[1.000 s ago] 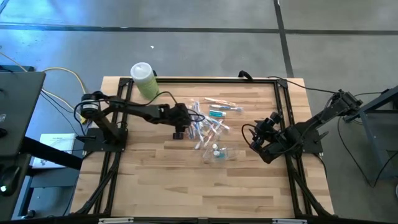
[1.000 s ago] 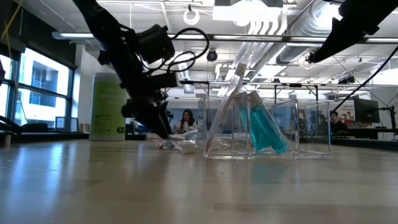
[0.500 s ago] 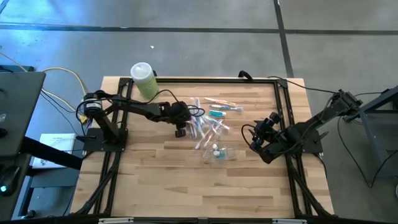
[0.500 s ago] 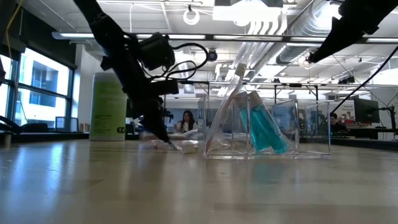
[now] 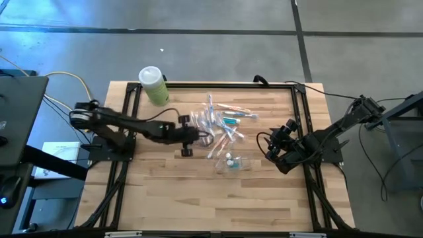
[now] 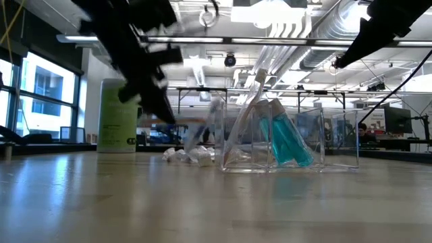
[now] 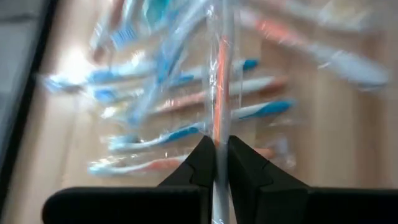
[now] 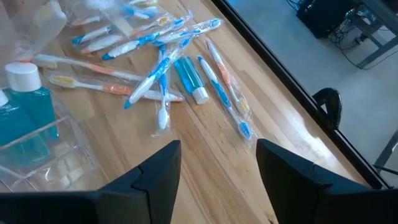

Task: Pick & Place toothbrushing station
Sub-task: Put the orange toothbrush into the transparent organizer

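Wooden tabletop (image 5: 165, 192), framed by a black rail. Heap of wrapped toothbrushes (image 5: 221, 125) with teal and orange parts lying near the middle, toward the far edge. Clear plastic holder (image 5: 232, 162) just on the near side of the heap, holding two small teal bottles with white caps (image 6: 287, 138) and one toothbrush leaning upright inside.

Left gripper (image 5: 198, 134) at the heap's left end, reaching in from the left edge. Fingers (image 7: 202, 165) closed tight on one wrapped toothbrush with an orange handle (image 7: 222, 81); wrapper pinched between the two tips, brush running straight out from the grip above the others. Remaining brushes blurred in the left wrist view, fanned out on the wood beneath.

Right gripper (image 5: 272, 149) near the right edge, well apart from the heap and holder, tilted toward them. Fingers (image 8: 155, 171) spread apart, nothing between them. Small teal tube with a white end (image 8: 188, 78) visible among the brushes from that side.

Light-green bottle with a white cap (image 5: 153, 84) standing at the far left corner.
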You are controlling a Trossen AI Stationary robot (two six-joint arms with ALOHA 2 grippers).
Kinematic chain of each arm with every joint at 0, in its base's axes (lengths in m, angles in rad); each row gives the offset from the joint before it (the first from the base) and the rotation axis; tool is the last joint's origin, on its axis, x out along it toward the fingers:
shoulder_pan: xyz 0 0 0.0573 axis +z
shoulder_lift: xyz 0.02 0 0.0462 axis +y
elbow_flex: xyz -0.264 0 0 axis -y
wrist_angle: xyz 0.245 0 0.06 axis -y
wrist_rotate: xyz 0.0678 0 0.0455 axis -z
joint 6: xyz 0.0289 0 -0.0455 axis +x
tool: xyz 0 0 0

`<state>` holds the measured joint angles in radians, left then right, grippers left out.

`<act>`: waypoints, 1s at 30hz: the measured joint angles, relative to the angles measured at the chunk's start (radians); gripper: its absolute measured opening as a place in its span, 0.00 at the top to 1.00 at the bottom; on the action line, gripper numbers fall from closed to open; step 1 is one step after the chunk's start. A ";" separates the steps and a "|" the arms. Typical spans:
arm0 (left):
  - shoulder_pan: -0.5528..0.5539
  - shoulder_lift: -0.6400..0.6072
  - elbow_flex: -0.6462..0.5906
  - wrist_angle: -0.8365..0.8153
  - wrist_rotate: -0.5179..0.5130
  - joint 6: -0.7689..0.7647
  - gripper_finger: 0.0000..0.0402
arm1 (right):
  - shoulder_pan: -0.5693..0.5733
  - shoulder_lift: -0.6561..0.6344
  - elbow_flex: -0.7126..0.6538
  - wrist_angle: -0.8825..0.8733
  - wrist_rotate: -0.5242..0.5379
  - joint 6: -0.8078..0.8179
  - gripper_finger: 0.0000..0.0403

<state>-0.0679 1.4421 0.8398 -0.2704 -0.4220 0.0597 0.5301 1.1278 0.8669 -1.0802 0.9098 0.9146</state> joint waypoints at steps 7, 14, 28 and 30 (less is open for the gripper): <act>-0.208 -0.232 0.000 0.034 -0.125 -0.034 0.96 | 0.000 0.000 0.000 0.063 -0.051 -0.011 0.50; -0.306 -0.241 -0.005 0.354 -0.195 0.002 0.96 | 0.000 0.000 0.000 0.298 -0.132 -0.180 0.50; -0.435 0.148 -0.013 1.176 -0.192 0.204 0.96 | 0.080 0.017 0.000 1.111 -0.188 -0.836 0.50; -0.436 0.200 -0.013 1.295 -0.194 0.210 0.96 | 0.084 0.029 0.000 1.158 -0.188 -0.873 0.50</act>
<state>-0.5041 1.6424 0.8268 1.0247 -0.6162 0.2699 0.6143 1.1569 0.8669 0.0780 0.7219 0.0416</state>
